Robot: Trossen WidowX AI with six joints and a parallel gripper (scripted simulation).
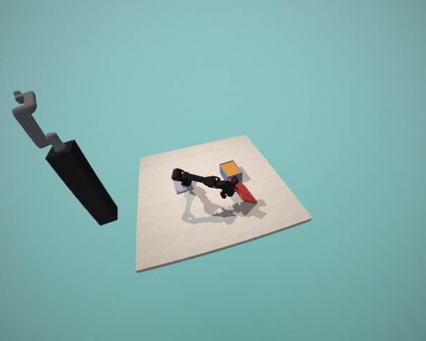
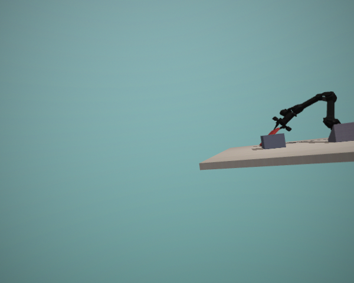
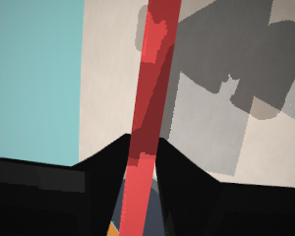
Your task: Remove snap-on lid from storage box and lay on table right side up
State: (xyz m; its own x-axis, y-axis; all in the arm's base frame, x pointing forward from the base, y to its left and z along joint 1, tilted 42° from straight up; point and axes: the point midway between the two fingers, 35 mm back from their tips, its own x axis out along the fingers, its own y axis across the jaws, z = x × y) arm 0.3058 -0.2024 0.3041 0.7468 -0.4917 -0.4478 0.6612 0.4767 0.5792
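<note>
The red lid is off the box and steeply tilted, seen edge-on in the wrist view. My gripper is shut on the lid near its upper end, with one black finger on each side. The lid's far end slopes down close to the table; whether it touches is hard to tell. The blue-grey storage box stands upright beside the lid, with orange showing inside its rim. In the exterior view the box hides part of the lid.
The pale table carries the box and the lavender block under my arm's base. The box is behind the lid in the top view. A black post with a grey bent arm stands outside the table's left edge.
</note>
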